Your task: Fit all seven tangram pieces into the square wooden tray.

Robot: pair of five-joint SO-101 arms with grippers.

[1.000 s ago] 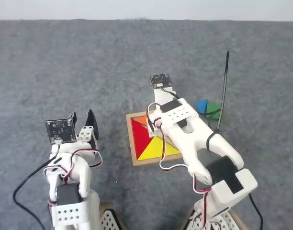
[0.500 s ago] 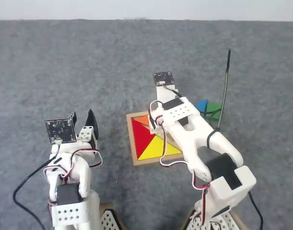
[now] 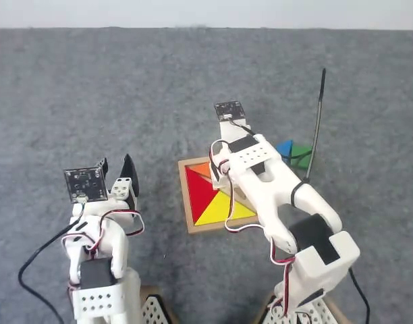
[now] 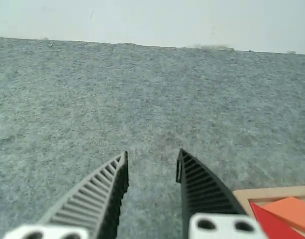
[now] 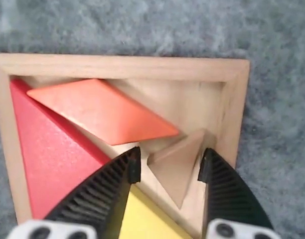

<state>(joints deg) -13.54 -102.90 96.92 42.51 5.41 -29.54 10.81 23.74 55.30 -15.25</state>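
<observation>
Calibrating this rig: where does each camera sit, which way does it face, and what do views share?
High view: fixed overhead, looking down over the carpet; left arm and right arm show.
Left wrist view: on the left arm, facing low across carpet; open left gripper shows.
Right wrist view: on the right arm, looking down into the tray; open right gripper straddles a tan triangle.
Shared: all three show the tray's red triangle.
</observation>
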